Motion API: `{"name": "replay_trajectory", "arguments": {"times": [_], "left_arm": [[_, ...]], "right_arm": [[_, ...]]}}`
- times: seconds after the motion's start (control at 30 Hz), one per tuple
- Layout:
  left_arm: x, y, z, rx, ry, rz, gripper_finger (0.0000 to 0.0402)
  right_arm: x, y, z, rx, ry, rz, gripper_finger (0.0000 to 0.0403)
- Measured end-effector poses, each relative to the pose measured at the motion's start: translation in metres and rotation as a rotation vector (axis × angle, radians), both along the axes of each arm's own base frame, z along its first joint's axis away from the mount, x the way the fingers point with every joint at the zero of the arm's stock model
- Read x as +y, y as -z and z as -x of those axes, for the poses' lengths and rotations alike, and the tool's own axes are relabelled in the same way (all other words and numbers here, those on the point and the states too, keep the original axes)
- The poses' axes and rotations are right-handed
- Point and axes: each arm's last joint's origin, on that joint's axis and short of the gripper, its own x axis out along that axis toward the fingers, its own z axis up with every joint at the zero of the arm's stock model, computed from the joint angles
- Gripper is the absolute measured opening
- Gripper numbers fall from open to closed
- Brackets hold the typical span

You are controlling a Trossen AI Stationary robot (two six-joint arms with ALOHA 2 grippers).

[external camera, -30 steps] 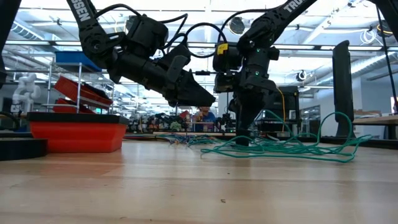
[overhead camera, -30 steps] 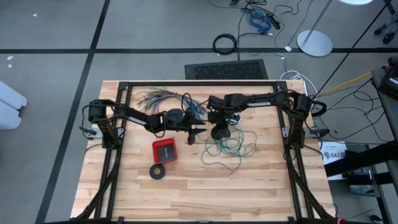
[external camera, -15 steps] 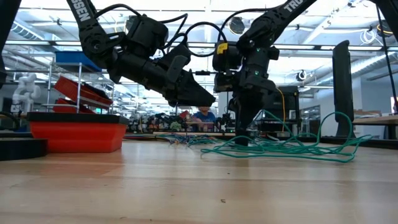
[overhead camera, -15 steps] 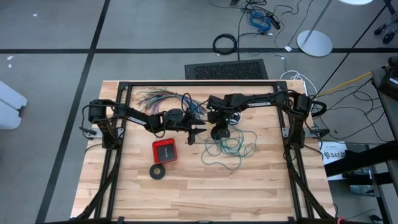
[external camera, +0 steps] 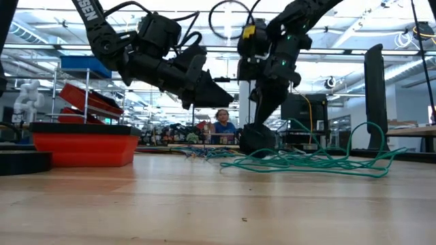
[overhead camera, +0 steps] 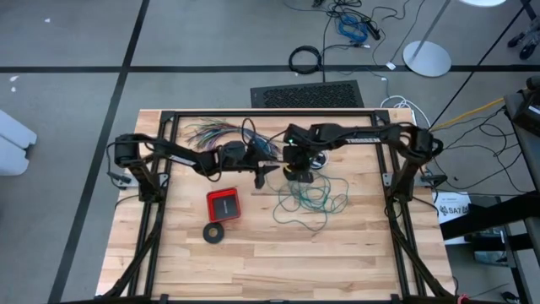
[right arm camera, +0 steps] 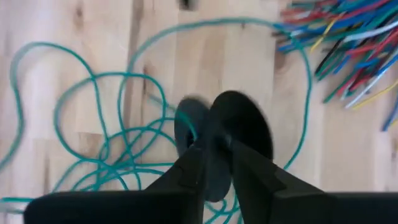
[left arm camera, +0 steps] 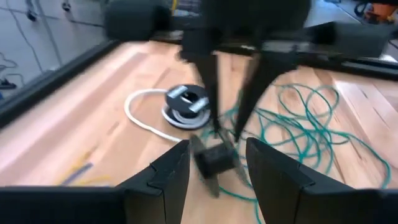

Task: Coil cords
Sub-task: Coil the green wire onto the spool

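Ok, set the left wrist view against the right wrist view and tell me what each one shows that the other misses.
Only the left wrist view: the white cord curving to its small round black piece, and the right tool pointing down at the table just beside them, seen past the open left tool.
Only the right wrist view: the red ones among the fanned many-coloured wires at the picture's edge.
Both: the teal wire lying in loose loops, not coiled, on the wooden table.
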Motion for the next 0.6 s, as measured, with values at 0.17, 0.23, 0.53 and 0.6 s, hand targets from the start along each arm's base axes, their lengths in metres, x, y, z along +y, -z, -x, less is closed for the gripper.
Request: {"name": "replay_trajectory", "arguments": {"times": [0.17,0.23,0.53,0.6], "left_arm": [[0.013,-0.011,0.006,-0.028,-0.048,-0.009,0.0164],[0.019,-0.011,0.008,-0.027,-0.066,-0.009,0.0164],[0.024,-0.007,0.010,0.007,-0.035,0.021,0.0164],[0.022,-0.007,0.009,0.002,-0.014,0.041,0.0164]], "right_arm": [[0.003,-0.021,0.007,-0.055,-0.003,0.015,0.0041],[0.004,-0.026,0.010,-0.072,-0.003,0.021,0.0034],[0.005,-0.027,0.014,-0.036,0.012,0.002,0.0030],[0.005,-0.027,0.017,-0.012,0.032,0.010,0.0038]]}}
